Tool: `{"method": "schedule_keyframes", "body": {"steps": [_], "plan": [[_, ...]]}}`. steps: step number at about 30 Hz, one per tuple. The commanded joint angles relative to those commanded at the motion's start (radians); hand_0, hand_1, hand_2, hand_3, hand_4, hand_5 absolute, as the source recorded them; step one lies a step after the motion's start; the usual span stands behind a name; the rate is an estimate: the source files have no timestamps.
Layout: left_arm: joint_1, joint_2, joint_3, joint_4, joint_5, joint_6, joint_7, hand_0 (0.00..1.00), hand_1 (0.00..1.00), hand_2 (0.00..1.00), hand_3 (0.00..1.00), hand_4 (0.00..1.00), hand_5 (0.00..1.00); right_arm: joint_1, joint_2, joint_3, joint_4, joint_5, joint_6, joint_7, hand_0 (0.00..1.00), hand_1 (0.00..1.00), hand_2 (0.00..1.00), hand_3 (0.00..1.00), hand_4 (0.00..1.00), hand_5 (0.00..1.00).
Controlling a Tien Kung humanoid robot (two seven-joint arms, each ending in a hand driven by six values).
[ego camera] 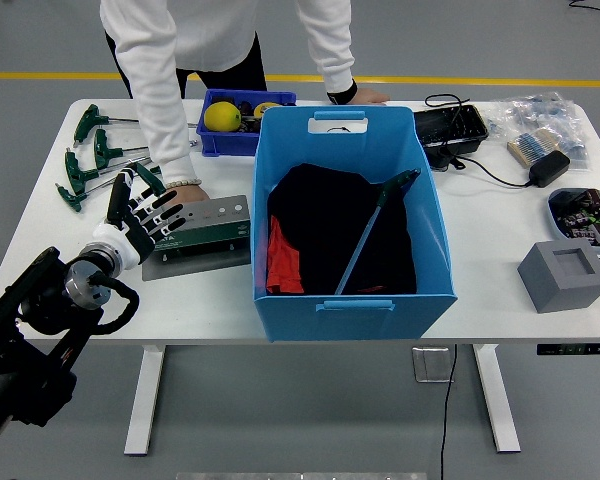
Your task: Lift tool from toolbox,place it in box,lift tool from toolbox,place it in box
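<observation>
**Left robot hand spread over toolbox's left end, empty**

Far left of bench (40,215): loose green T-handle wrenches (88,160), well apart from the blue box.
Left robot hand (135,215) in from lower left, fingers (158,210) splayed apart, nothing gripped; hovering at the left end of the toolbox (200,232), contact not clear.
Toolbox lying flat and grey-green, just left of the blue box.
Person's hand (187,193) resting on the toolbox's far edge, just beside the robot fingers; white sleeve (155,95) above it.
Small blue bin (238,140) behind the toolbox, yellow round objects inside.
Blue box (350,225) mid-bench: dark cloth and red item inside, plus one green-handled tool (375,230) leaning diagonally, handle up toward the right wall.
Person's other hand (355,96) flat on the far bench edge behind the box.
Right side: black tray (450,128), cabled adapter (547,167), grey block (565,275).
Right robot hand not visible.
</observation>
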Motion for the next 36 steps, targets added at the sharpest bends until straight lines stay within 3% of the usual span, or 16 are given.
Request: {"method": "schedule_keyframes", "body": {"steps": [2, 3, 8, 9, 14, 15, 20, 21, 26, 27, 32, 33, 36], "plan": [[-0.009, 0.001, 0.004, 0.007, -0.01, -0.001, -0.003, 0.341, 0.466, 0.598, 0.794, 0.758, 0.928, 0.001, 0.0, -0.001, 0.0, 0.0, 0.0, 0.0, 0.681, 0.663, 0.729, 0.573, 0.775, 0.693], [-0.019, 0.002, 0.009, 0.013, -0.02, -0.003, -0.005, 0.337, 0.467, 0.592, 0.789, 0.788, 0.979, 0.001, 0.0, 0.0, 0.0, -0.001, 0.0, 0.0, 0.681, 0.663, 0.728, 0.573, 0.776, 0.693], [-0.038, 0.005, 0.02, 0.023, -0.052, -0.011, -0.008, 0.337, 0.467, 0.592, 0.789, 0.788, 0.979, 0.001, 0.0, 0.0, 0.0, -0.001, 0.0, 0.001, 0.681, 0.663, 0.728, 0.573, 0.776, 0.693], [-0.04, 0.005, 0.022, 0.022, -0.058, -0.011, -0.01, 0.325, 0.455, 0.561, 0.753, 0.894, 0.939, 0.001, 0.0, 0.001, 0.0, 0.0, 0.0, 0.001, 0.68, 0.663, 0.727, 0.573, 0.776, 0.692], [-0.046, 0.007, 0.027, 0.009, -0.069, 0.005, -0.02, 0.325, 0.455, 0.561, 0.753, 0.894, 0.939, -0.001, 0.0, 0.004, 0.0, -0.003, 0.0, 0.0, 0.68, 0.663, 0.727, 0.573, 0.776, 0.692], [-0.046, 0.007, 0.028, 0.005, -0.067, 0.006, -0.019, 0.302, 0.368, 0.514, 0.671, 0.998, 0.699, -0.001, 0.0, 0.005, 0.0, -0.004, 0.0, 0.0, 0.682, 0.663, 0.728, 0.574, 0.778, 0.693], [-0.044, 0.01, 0.033, -0.014, -0.061, 0.018, -0.021, 0.302, 0.368, 0.514, 0.671, 0.998, 0.699, -0.005, 0.001, 0.007, 0.0, -0.007, 0.0, -0.001, 0.682, 0.663, 0.728, 0.574, 0.778, 0.693], [-0.043, 0.01, 0.033, -0.017, -0.058, 0.021, -0.02, 0.283, 0.321, 0.443, 0.573, 0.998, 0.512, -0.006, 0.001, 0.007, 0.0, -0.008, 0.0, -0.001, 0.681, 0.662, 0.728, 0.573, 0.778, 0.693], [-0.04, 0.015, 0.035, -0.036, -0.059, 0.042, -0.023, 0.283, 0.321, 0.443, 0.573, 0.998, 0.512, -0.008, 0.001, 0.009, 0.0, -0.012, 0.0, -0.002, 0.681, 0.662, 0.728, 0.573, 0.778, 0.693], [-0.039, 0.016, 0.036, -0.041, -0.06, 0.046, -0.023, 0.267, 0.288, 0.389, 0.468, 0.998, 0.36, -0.009, 0.001, 0.008, 0.0, -0.011, 0.0, -0.002, 0.681, 0.663, 0.727, 0.573, 0.778, 0.692], [-0.036, 0.024, 0.039, -0.062, -0.064, 0.059, -0.025, 0.267, 0.288, 0.389, 0.468, 0.998, 0.36, -0.011, 0.002, 0.009, 0.0, -0.01, -0.001, -0.002, 0.681, 0.663, 0.727, 0.573, 0.778, 0.692], [-0.036, 0.027, 0.04, -0.068, -0.066, 0.065, -0.026, 0.257, 0.269, 0.379, 0.412, 0.998, 0.297, -0.012, 0.002, 0.009, 0.0, -0.009, -0.001, -0.002, 0.68, 0.662, 0.728, 0.574, 0.778, 0.693], [-0.037, 0.033, 0.044, -0.085, -0.071, 0.078, -0.025, 0.257, 0.269, 0.379, 0.412, 0.998, 0.297, -0.012, 0.003, 0.01, 0.0, -0.012, -0.001, -0.002, 0.68, 0.662, 0.728, 0.574, 0.778, 0.693]]}}
